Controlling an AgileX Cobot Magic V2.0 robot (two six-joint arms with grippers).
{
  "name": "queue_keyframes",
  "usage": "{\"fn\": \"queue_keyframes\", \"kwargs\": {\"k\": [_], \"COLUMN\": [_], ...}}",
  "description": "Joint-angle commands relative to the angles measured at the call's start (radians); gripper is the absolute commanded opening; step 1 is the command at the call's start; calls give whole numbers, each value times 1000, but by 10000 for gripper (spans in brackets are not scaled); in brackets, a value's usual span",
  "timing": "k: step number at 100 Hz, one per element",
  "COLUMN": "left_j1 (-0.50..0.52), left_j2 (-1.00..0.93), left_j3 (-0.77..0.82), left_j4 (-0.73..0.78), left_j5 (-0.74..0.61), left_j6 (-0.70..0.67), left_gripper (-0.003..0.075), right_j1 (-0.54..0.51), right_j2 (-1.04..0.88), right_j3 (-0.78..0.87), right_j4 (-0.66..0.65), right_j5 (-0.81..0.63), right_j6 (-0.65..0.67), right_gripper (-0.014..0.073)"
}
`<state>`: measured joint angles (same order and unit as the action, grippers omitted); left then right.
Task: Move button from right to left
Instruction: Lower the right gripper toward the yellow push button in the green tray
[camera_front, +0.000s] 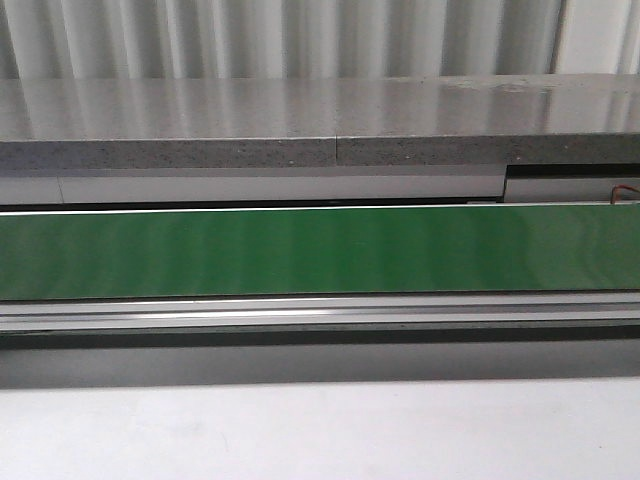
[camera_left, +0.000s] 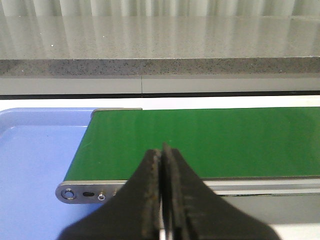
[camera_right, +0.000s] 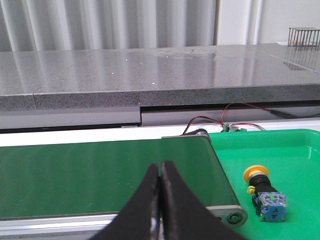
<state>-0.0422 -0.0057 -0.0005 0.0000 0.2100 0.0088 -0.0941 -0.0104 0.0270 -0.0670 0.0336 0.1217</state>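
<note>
The small orange-capped push-button (camera_right: 265, 192) lies on its side in the green plastic tray (camera_right: 300, 150), just beyond the right end of the long green conveyor belt (camera_right: 100, 175); the blue plastic tray (camera_left: 30, 165) lies at the belt's left end, the grey speckled stone counter (camera_front: 320, 125) behind it.

I am looking at what seems an industrial test cell or factory-style lab: a green conveyor belt (camera_front: 320, 250) runs across my front view in a metal frame (camera_front: 320, 312), behind it a long speckled grey stone counter (camera_front: 320, 125) and a wall of pale corrugated panels (camera_front: 300, 35). Plastic trays, one blue (camera_left: 30, 165) and one green (camera_right: 280, 150), sit at the belt's ends, with loose red wiring (camera_right: 240, 107) nearby
</note>
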Motion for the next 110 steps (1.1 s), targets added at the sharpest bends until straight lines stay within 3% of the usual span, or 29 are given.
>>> {"fn": "queue_keyframes", "kwargs": {"k": [1,72,110], "left_j1": [1,1,1], "left_j2": [-34,-34,-34], "left_j3": [24,24,24], "left_j4": [-7,-7,-7], "left_j5": [-83,-83,-83], "left_j6": [-9,-9,-9], "left_gripper": [-20,-20,-20], "right_j1": [-5,-5,-5], "right_j2": [-16,-16,139], "right_j3": [-16,-16,-255], "right_j4": [-11,-11,-11], "right_j5": [-71,-63,202], "right_j6": [-2,-2,-2], "right_gripper": [-68,-68,-68]}}
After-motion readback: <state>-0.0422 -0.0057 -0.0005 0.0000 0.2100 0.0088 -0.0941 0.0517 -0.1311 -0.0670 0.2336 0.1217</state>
